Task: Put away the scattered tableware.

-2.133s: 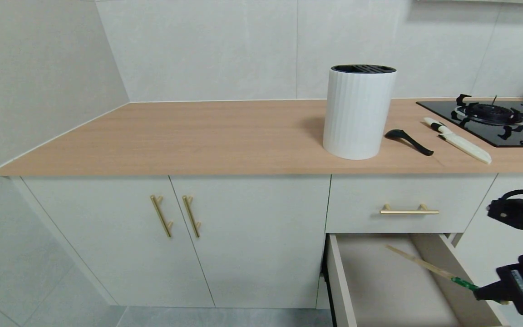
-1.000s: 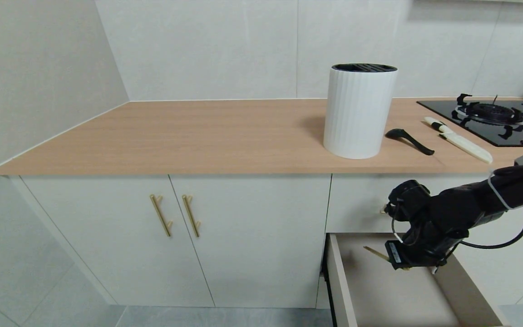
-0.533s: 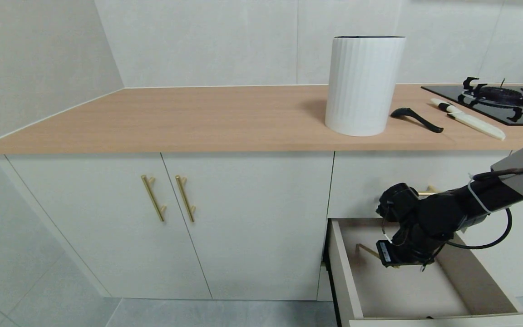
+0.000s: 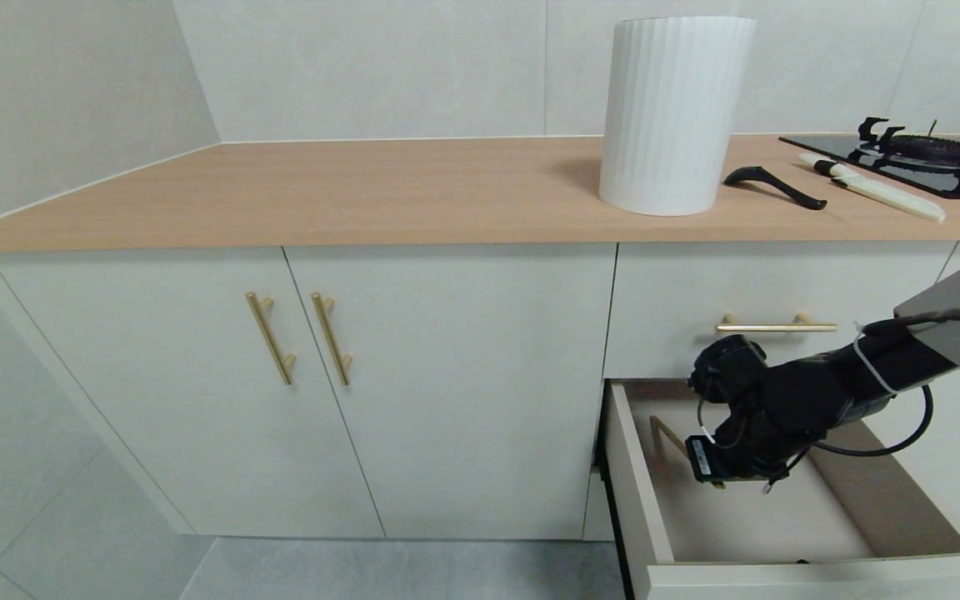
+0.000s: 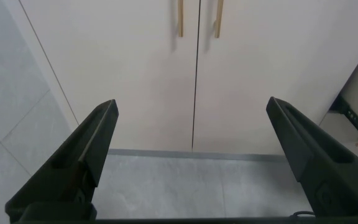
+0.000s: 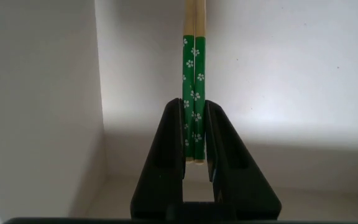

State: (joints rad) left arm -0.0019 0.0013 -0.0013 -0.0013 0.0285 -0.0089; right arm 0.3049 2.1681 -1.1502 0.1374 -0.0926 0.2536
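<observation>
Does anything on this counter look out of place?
A black spoon and a white knife lie loose on the countertop between the white ribbed holder and the stove. Below, a drawer stands open, chopsticks in the right end effector.

No writing, number or sign can be read. A small white label point(image 4: 699, 455) sits on the side of the right gripper point(image 6: 194, 113), which is inside the open drawer point(image 4: 634, 475); its marks are too small to make out. The chopsticks point(image 6: 194, 56) pinched between that gripper's fingers carry small white flowers on a green band, a pattern and not letters.
</observation>
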